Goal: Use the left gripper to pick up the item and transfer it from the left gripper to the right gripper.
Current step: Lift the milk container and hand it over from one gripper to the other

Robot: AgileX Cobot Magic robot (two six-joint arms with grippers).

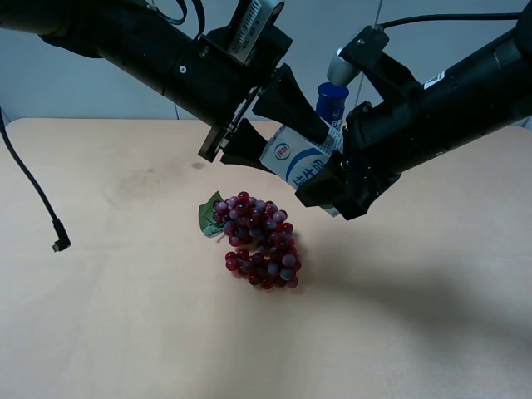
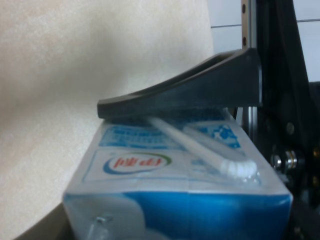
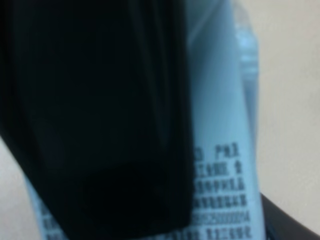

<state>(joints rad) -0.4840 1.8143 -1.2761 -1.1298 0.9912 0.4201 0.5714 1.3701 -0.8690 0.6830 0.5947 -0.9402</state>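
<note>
The left end effector [image 1: 291,148] is pinching the white drink carton [image 1: 299,168], holding it in the air above the red grape bunch [image 1: 259,241] on the desk [image 1: 125,316]. The right end effector [image 1: 331,176] is meeting the carton's other end, one finger [image 3: 100,125] lying against its printed side; I cannot tell whether it is clamping

The left gripper [image 1: 287,145] and the right gripper [image 1: 337,187] meet at the drink carton [image 1: 301,162] in the air, so you cannot pass between them. Directly below lies the grape bunch [image 1: 259,241]. The blue-capped tube [image 1: 332,100] stands close behind the carton. At the far left a loose cable [image 1: 33,187] hangs down to the table [image 1: 125,332]. The near and right parts of the table are open for you.
</note>
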